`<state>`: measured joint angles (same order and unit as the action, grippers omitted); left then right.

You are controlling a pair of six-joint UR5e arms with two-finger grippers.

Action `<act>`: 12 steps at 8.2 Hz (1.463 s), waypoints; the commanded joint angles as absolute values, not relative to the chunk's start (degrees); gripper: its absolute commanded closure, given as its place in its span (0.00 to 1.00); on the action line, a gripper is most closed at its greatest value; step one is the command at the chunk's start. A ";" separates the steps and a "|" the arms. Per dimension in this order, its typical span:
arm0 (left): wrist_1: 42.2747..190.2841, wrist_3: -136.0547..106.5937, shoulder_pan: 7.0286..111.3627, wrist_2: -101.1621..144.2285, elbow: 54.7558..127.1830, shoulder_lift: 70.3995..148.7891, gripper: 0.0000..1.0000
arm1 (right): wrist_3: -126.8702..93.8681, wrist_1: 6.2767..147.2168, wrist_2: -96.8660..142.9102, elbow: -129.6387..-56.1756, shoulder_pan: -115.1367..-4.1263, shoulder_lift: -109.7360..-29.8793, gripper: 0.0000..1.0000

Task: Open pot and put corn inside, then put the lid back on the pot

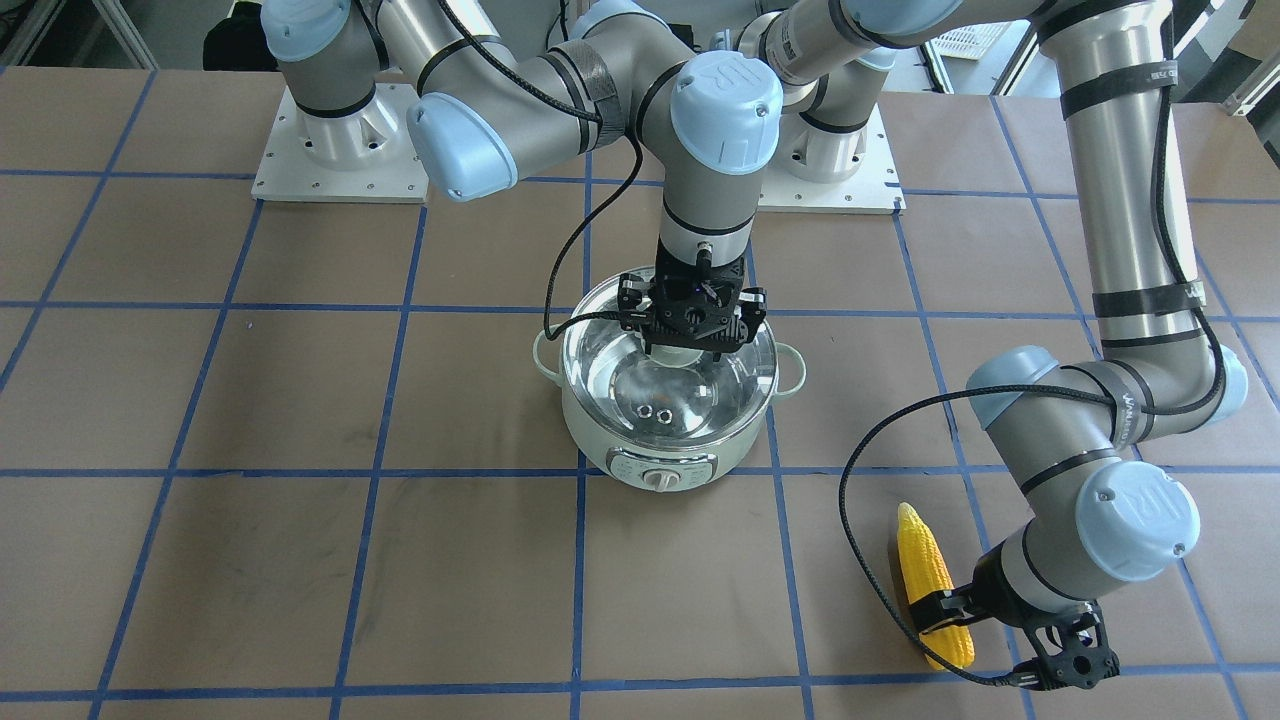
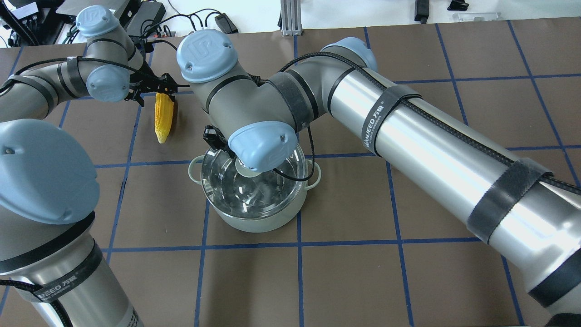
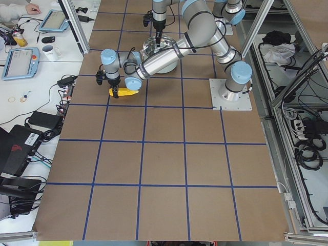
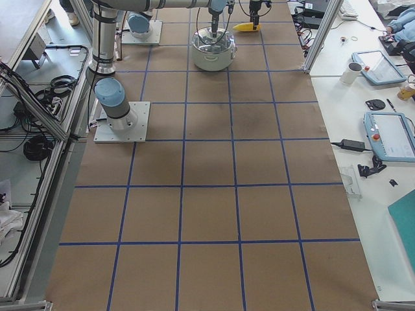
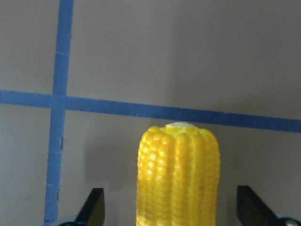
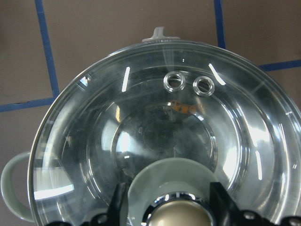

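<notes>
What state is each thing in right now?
pot: closed, lid on
lid: seated on the pot
corn: lying flat on the table, not gripped
left gripper: jaws open, straddling the corn
right gripper: jaws flanking the lid's knob, grip unclear

You see the pale mint-green pot point(image 1: 690, 445) standing upright on the surface point(image 1: 300, 560), its clear glass lid point(image 1: 610, 375) seated level on the rim. Your bright yellow corn point(image 1: 928, 585) lies flat, well apart from the pot, on the robot's left.
</notes>
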<state>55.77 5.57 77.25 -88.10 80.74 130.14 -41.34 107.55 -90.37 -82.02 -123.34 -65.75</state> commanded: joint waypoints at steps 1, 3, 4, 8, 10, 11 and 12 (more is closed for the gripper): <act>55.03 5.71 77.26 -86.75 80.60 131.31 0.00 | -41.48 106.26 -89.74 -82.00 -123.31 -66.36 0.41; 53.97 5.45 77.17 -86.75 80.68 131.40 0.74 | -41.57 106.35 -89.56 -82.00 -123.31 -66.36 0.49; 53.96 4.49 77.25 -86.57 80.60 131.40 1.00 | -41.57 106.35 -89.56 -82.00 -123.31 -66.27 0.51; 54.57 2.99 77.26 -86.57 80.07 128.51 1.00 | -38.95 104.77 -89.74 -81.56 -121.47 -68.80 0.65; 57.81 2.99 77.43 -86.92 80.07 124.30 1.00 | -34.58 101.19 -89.65 -81.56 -117.27 -72.92 0.68; 61.57 2.99 78.39 -87.01 80.07 121.15 1.00 | -31.15 97.77 -89.74 -81.56 -113.68 -76.26 0.69; 65.70 0.99 79.53 -86.75 80.24 117.29 1.00 | -25.11 93.30 -89.74 -81.56 -109.21 -80.03 0.69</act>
<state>59.03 2.89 77.88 -86.91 80.10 123.46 -33.70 100.12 -89.70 -81.57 -116.19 -73.80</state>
